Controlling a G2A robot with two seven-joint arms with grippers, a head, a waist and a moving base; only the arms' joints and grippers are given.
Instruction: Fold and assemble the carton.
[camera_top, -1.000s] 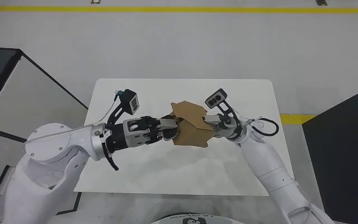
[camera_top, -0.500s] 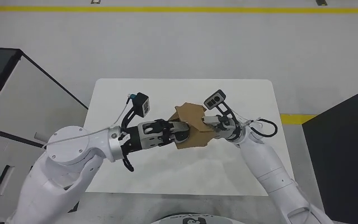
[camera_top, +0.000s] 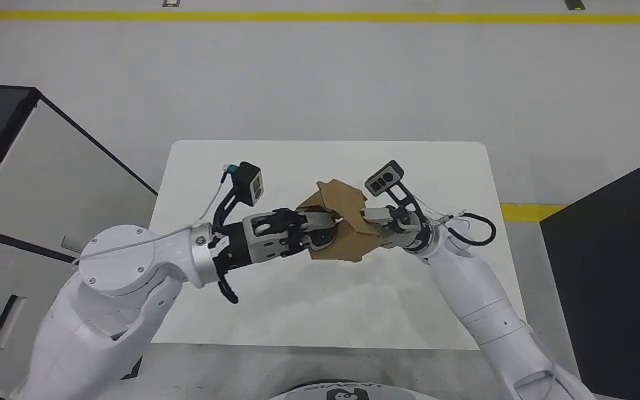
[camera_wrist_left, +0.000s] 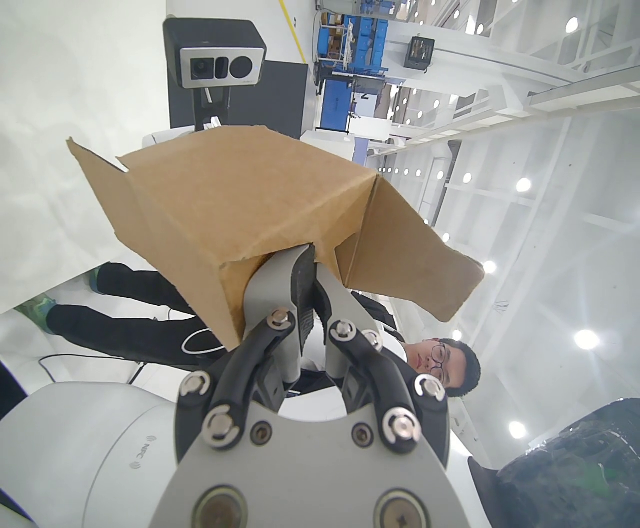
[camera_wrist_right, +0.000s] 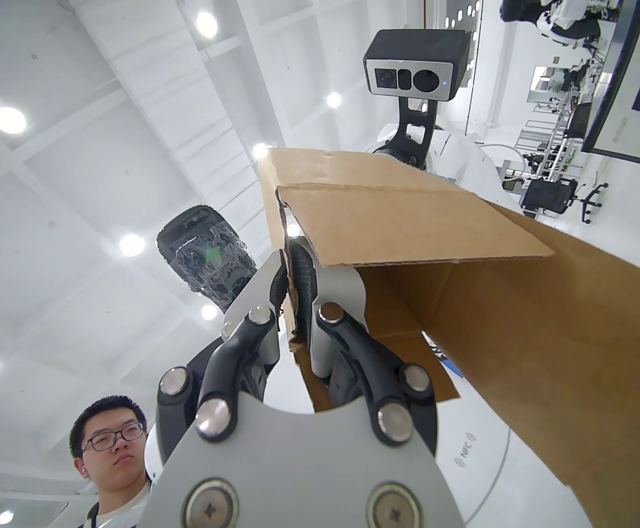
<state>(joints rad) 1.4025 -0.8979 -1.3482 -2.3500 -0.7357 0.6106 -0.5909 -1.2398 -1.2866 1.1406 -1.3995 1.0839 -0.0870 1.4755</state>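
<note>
Found cardboard carton (camera_top: 345, 240) over table (camera_top: 420, 180) centre, pinched at 9 o'clock by left gripper (camera_top: 322, 226), at 3 o'clock by right gripper (camera_top: 368, 217); body partly opened, flaps unfolded, assembly judged incomplete.

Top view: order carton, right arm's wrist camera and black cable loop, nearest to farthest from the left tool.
1. The carton, clamped in the left tool, mid-table.
2. The right arm's wrist camera, just past the carton.
3. The black cable loop, on the right forearm.
</note>
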